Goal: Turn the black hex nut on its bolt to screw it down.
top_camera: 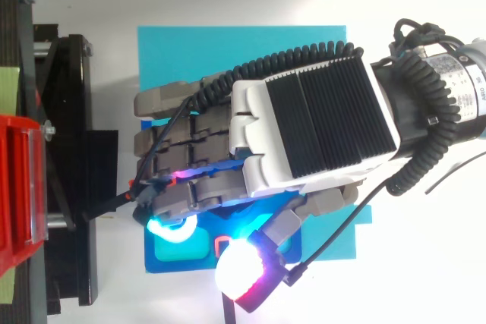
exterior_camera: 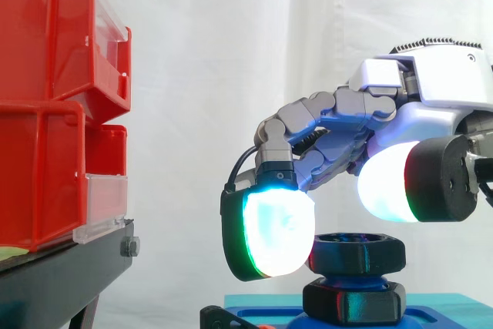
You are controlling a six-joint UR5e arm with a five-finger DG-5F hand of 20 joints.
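The black hex nut [exterior_camera: 357,253] sits on its bolt above a second black hex piece [exterior_camera: 354,300] on a blue base [exterior_camera: 258,318]. My hand [exterior_camera: 370,125] hangs over it, fingers bent loosely downward. One glowing fingertip [exterior_camera: 273,233] is down at the nut's height against its left side. The glowing thumb pad [exterior_camera: 385,182] floats just above the nut's right side, apart from it. From above, my hand [top_camera: 304,127] covers the nut and most of the blue base [top_camera: 163,263]; the thumb pad [top_camera: 239,271] sticks out at the near edge.
Red bins [exterior_camera: 46,113] are stacked on a black stand [exterior_camera: 62,275] to the left, a short gap from my fingers. The blue base lies on a cyan mat [top_camera: 228,47]. A small orange part [exterior_camera: 216,317] sits at the base's left end.
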